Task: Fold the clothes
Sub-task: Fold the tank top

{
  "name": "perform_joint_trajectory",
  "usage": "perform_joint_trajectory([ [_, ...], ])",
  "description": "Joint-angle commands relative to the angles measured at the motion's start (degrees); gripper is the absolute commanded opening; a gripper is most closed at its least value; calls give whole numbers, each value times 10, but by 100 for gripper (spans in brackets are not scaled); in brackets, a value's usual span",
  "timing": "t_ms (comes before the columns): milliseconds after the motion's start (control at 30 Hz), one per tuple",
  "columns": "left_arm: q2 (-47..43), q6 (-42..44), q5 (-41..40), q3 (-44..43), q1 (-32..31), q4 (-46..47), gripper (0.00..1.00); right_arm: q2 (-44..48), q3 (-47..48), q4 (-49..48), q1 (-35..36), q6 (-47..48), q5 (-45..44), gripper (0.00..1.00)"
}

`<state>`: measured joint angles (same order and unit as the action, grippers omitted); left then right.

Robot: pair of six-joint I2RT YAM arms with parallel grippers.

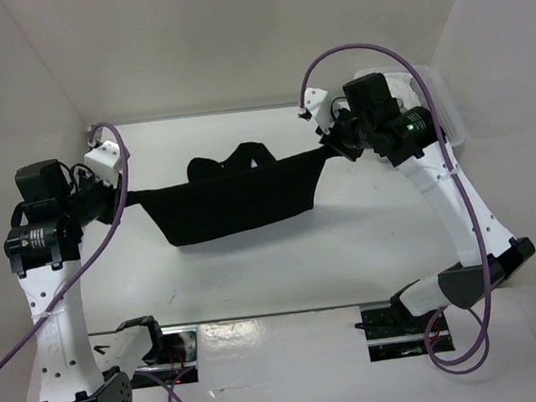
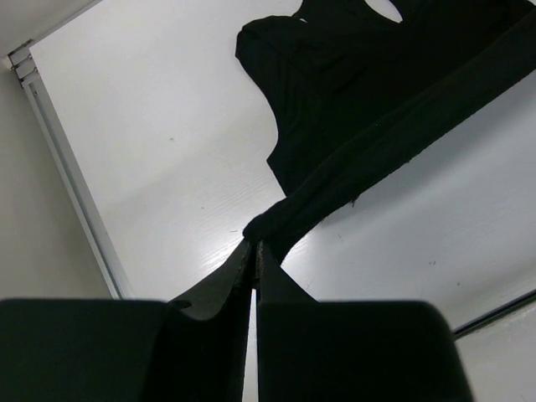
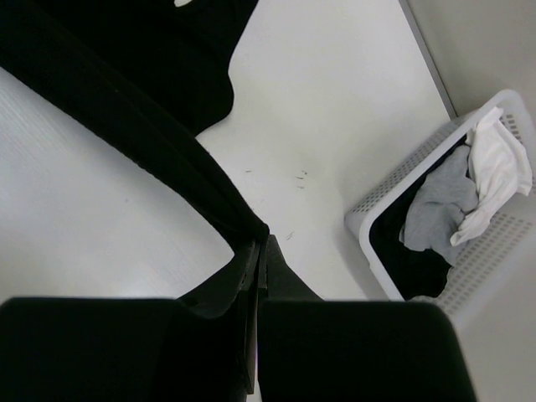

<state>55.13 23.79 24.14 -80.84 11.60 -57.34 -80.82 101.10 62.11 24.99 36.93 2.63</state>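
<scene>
Spanning the white table (image 1: pixel 367 239) left to right, the clothes (image 1: pixel 240 202) hang stretched at mid-table, long axis crosswise. We note the left gripper (image 1: pixel 121 198) clamped on the left end and the right gripper (image 1: pixel 327 148) pinching the right end, slightly farther back.

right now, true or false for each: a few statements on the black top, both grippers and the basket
1. The left gripper and right gripper are each shut on an end of the black top. True.
2. The black top is neatly folded. False: it is stretched out between the two grippers, unfolded.
3. The basket holds a white garment and a grey garment. True.
4. The basket stands on the left arm's side. False: it is on the right arm's side.
</scene>
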Motion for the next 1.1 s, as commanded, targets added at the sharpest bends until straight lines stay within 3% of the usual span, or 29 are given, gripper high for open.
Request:
perform_joint_trajectory([
  [0,12,-1,6,2,5,37,7,-6,-10,-46,1,-5,-22,0],
  [467,108,-30,-76,31,-18,149,11,-151,18,-121,1,11,-51,0],
  [1067,325,-66,-77,-41,-23,235,11,-331,231,-91,-33,24,-46,0],
])
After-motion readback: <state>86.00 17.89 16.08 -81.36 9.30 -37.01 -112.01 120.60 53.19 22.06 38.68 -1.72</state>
